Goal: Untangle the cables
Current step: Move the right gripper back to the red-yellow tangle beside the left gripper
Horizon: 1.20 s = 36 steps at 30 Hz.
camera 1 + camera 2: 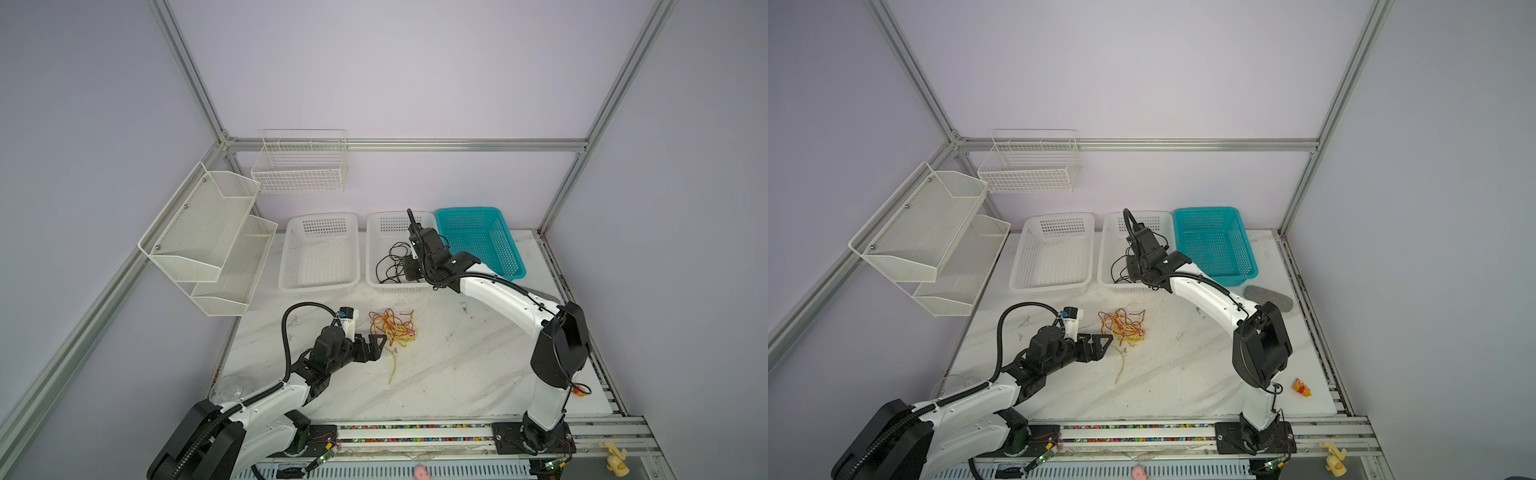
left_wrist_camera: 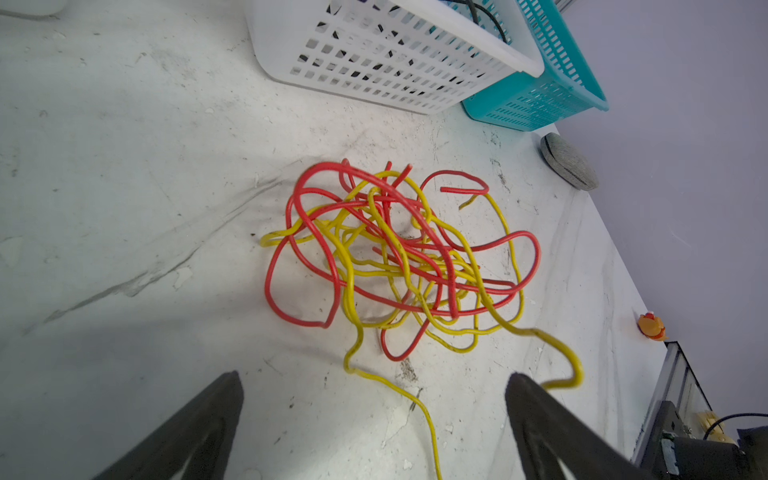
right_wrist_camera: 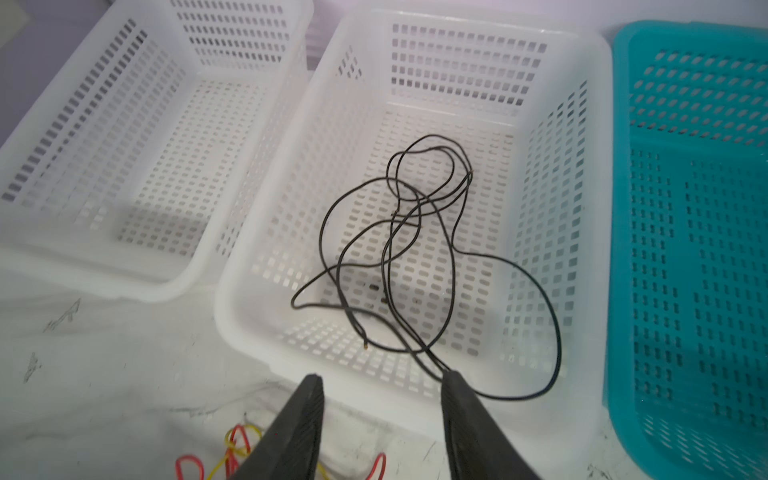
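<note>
A: Left hand [image 2: 374, 379]?
B: Spread wide, nothing in it. Low over the tabletop [image 2: 124, 166], just beside the red and yellow cables [image 2: 399, 257], which lie in 1 knotted heap. 1 yellow strand curls up by a finger; contact unclear.
A: Right hand [image 3: 382, 376]?
B: Over the front edge of the middle white basket [image 3: 232, 324], fingers parted with a clear gap, gripping nothing. The black cable [image 3: 417, 201] lies looped inside that basket. 2 strands run up to 1 fingertip; touching or not, I cannot tell.
</note>
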{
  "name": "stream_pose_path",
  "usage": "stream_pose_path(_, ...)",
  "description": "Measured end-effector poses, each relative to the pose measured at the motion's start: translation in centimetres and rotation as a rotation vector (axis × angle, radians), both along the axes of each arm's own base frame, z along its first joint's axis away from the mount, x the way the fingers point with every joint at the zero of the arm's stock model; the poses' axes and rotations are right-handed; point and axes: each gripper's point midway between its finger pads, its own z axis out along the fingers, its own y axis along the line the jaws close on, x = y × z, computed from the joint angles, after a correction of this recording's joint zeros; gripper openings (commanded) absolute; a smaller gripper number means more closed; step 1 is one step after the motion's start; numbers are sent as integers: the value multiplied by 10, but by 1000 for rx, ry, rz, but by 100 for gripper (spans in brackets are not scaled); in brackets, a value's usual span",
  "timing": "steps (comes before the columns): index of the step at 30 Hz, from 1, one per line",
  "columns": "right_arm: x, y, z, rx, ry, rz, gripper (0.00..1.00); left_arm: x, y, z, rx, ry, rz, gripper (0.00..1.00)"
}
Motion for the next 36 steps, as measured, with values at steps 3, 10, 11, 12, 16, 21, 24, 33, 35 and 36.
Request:
stream_pose_path(3, -30, -3, -8, 34, 44, 52, 52, -1, -1, 8, -23, -11, -1, 100)
stream_pose_path(10, -87, -23, -42, 109, 166, 98, 52, -6, 0, 32, -89, -47, 9, 100)
stream_pose_path(11, -92, -24, -47, 117, 179, 101, 52, -6, 0, 35, -98, -54, 10, 100)
stream_pose_path(12, -97, -26, -53, 125, 196, 102, 51, -6, 0, 38, -108, -57, 13, 100)
stream_pose_path(16, -111, -30, -75, 146, 249, 105, 51, -7, 1, 37, -130, -33, 26, 100)
stream_pose_path(21, -118, -28, -90, 178, 282, 114, 49, -11, -3, 15, -121, 67, 20, 99)
stream_pose_path(24, -118, -23, -91, 207, 281, 122, 47, -15, -6, -4, -106, 143, 10, 98)
stream_pose_path(33, -123, -6, -108, 249, 311, 157, 35, -17, -17, -19, -133, 261, -11, 96)
stream_pose_path(35, -123, -5, -112, 251, 317, 160, 27, -14, -21, -14, -149, 253, -17, 96)
stream_pose_path(36, -124, -5, -113, 252, 319, 162, 23, -13, -22, -11, -157, 249, -19, 96)
